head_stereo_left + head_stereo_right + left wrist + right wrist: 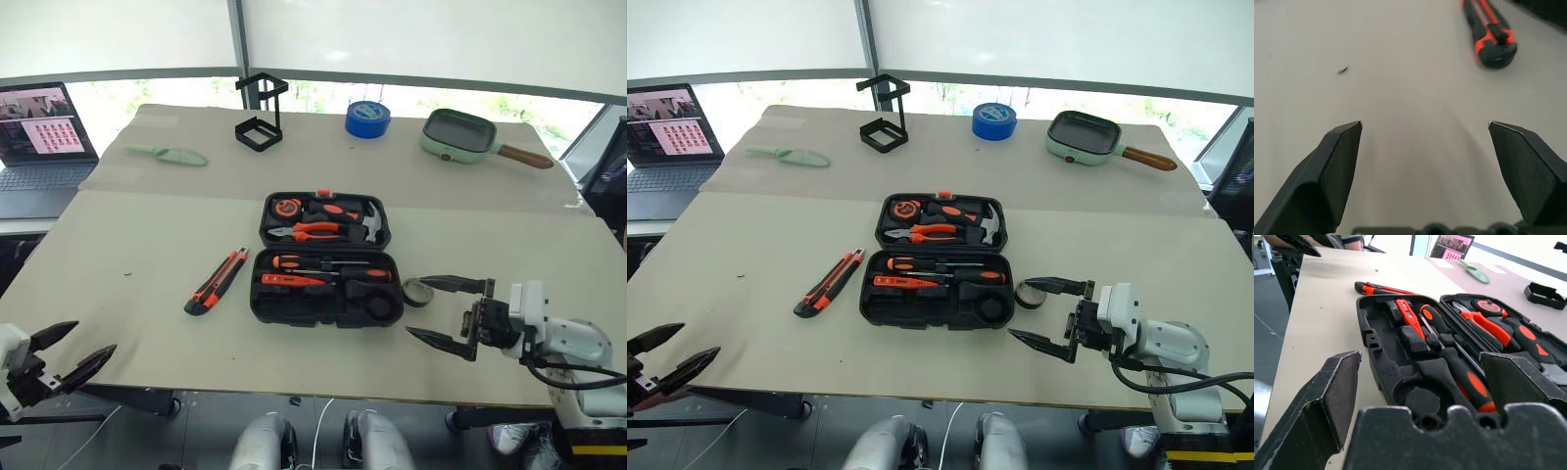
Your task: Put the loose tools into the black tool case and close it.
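The black tool case [294, 311] lies open in the middle of the table, lid half away from me. Orange-and-black screwdrivers [323, 264] rest in slots of its near half, and they lie close ahead of the fingers in the right wrist view [1469, 377]. The black-and-orange utility knife [217, 280] lies on the table just left of the case. A small dark tape roll [418, 292] sits by the case's right end. My right gripper [415, 307] stands open beside that roll, pointing at the case. My left gripper [96, 336] hangs open at the table's front left edge, with the knife [1491, 34] ahead of it.
At the back stand a black wire-frame stand [263, 117], a big blue tape roll [367, 118] and a pale green pan [460, 134]. A pale green scoop [167, 154] lies back left. A laptop [39, 137] sits off the table's left side.
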Tool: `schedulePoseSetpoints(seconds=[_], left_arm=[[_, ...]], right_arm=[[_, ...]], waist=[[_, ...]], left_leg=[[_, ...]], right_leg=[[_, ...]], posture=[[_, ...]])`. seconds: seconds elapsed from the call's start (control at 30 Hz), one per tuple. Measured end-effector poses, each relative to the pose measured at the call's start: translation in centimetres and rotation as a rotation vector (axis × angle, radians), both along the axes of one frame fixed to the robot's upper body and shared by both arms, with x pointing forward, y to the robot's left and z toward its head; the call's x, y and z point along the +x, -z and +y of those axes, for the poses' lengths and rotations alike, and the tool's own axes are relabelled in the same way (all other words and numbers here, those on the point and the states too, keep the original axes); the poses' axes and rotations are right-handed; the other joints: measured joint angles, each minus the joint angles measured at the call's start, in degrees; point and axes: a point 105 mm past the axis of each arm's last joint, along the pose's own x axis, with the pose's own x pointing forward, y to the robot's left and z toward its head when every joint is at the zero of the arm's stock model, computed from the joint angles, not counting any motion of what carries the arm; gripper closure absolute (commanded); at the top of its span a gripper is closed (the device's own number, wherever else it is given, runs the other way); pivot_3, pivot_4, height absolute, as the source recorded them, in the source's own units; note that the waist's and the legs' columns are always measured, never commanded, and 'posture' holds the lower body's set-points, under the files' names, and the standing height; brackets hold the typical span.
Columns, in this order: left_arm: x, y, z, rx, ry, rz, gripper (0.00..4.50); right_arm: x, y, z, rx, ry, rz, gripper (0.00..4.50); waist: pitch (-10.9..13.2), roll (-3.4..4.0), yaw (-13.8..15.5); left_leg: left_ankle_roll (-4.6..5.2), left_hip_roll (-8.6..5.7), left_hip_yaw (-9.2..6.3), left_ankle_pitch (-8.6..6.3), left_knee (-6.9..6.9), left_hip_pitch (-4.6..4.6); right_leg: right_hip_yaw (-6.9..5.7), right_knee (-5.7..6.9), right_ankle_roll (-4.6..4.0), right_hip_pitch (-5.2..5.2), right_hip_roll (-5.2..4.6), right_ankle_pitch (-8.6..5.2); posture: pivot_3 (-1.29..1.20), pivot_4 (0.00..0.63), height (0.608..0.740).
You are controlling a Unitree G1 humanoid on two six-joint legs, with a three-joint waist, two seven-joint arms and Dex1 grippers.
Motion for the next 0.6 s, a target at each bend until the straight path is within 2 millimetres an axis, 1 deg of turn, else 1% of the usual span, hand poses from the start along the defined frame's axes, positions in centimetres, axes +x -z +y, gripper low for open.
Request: schedulePoseSetpoints(seconds=[0.1, 0.13, 0.2, 0.23, 0.27, 0.3, 0.37, 0.4, 0.43, 0.47, 0.6], left_arm=[[2.0, -1.3, -3.1, -0.045, 0.123, -0.048, 0.85], [3.1, -1.9, -4.8, -0.063, 0.189, -0.062, 1.19], [4.9, -2.9, -8.0, -0.060, 0.325, -0.066, 2.03], [5.3, -3.0, -8.8, -0.060, 0.359, -0.065, 2.38], [5.9, -3.3, -10.1, -0.060, 0.410, -0.067, 2.64], [6.3, -3.3, -11.0, -0.059, 0.450, -0.064, 3.10], [7.1, -3.1, -12.9, -0.045, 0.534, -0.046, 3.83], [7.5, -2.9, -13.5, -0.036, 0.562, -0.041, 4.24], [8.0, -2.7, -14.1, -0.034, 0.584, -0.039, 4.45], [8.8, -2.6, -14.9, -0.028, 0.611, -0.037, 4.45], [10.6, -1.5, -17.0, 0.007, 0.680, -0.003, 4.45]], right_arm=[[0.2, -0.1, 0.1, 0.006, -0.003, -0.005, 0.00], [0.3, -0.3, 0.2, 0.008, -0.005, -0.009, 0.00], [0.3, -0.6, 0.3, 0.014, -0.011, -0.018, 0.00], [0.3, -0.8, 0.4, 0.014, -0.017, -0.021, 0.00], [0.1, -1.0, 0.6, 0.017, -0.024, -0.018, 0.00], [0.0, -1.2, 0.7, 0.026, -0.032, -0.014, 0.00], [-0.1, -1.9, 1.2, 0.043, -0.042, -0.018, 0.00], [-0.2, -2.2, 1.4, 0.044, -0.044, -0.023, 0.00], [-0.2, -2.4, 1.5, 0.047, -0.044, -0.024, 0.00], [-0.2, -2.6, 1.7, 0.051, -0.045, -0.026, 0.00], [-0.3, -2.9, 2.0, 0.059, -0.036, -0.030, 0.00]], waist=[[0.0, 0.00, 0.1], [0.0, 0.00, 0.2], [0.0, 0.00, 0.2], [0.0, 0.01, 0.1], [0.0, 0.02, -0.1], [0.0, 0.02, -0.4], [0.0, 0.02, -0.8], [0.0, 0.02, -1.0], [0.0, 0.02, -1.0], [0.0, 0.02, -0.8], [0.0, 0.01, -0.8]], left_leg=[[-0.03, -0.02, 0.01, 0.02, 0.00, -0.05], [-0.06, -0.04, 0.01, 0.05, 0.01, -0.08], [-0.05, -0.07, 0.09, 0.07, 0.00, -0.07], [-0.04, -0.07, 0.14, 0.07, -0.02, -0.07], [0.07, -0.08, 0.17, 0.13, -0.05, -0.05], [0.31, -0.07, 0.22, 0.28, -0.08, -0.05], [0.34, -0.07, 0.26, 0.36, -0.16, -0.01], [0.30, -0.06, 0.29, 0.39, -0.22, 0.03], [0.27, -0.07, 0.29, 0.41, -0.25, 0.08], [0.21, -0.06, 0.30, 0.44, -0.25, 0.09], [0.20, -0.05, 0.30, 0.46, -0.25, 0.08]], right_leg=[[-0.01, 0.03, 0.12, 0.16, 0.06, 0.15], [-0.04, 0.05, 0.13, 0.15, 0.10, 0.15], [-0.11, 0.09, 0.14, 0.16, 0.29, 0.16], [-0.11, 0.12, 0.14, 0.14, 0.47, 0.16], [-0.08, 0.12, 0.13, 0.14, 0.50, 0.17], [-0.06, 0.12, 0.13, 0.13, 0.56, 0.17], [-0.05, 0.11, 0.12, 0.13, 0.63, 0.17], [0.01, 0.09, 0.12, 0.13, 0.69, 0.17], [0.01, 0.11, 0.12, 0.15, 0.71, 0.16], [0.00, 0.08, 0.14, 0.15, 0.79, 0.14], [0.01, 0.10, 0.17, 0.14, 0.84, 0.10]], posture=[[0.00, 0.150, 0.740], [0.00, 0.150, 0.740], [0.00, 0.150, 0.740], [0.00, 0.150, 0.740], [0.00, 0.150, 0.740], [0.00, 0.150, 0.740], [0.00, 0.150, 0.740], [0.00, 0.150, 0.740], [0.00, 0.150, 0.740], [0.00, 0.150, 0.740], [0.00, 0.150, 0.740]])
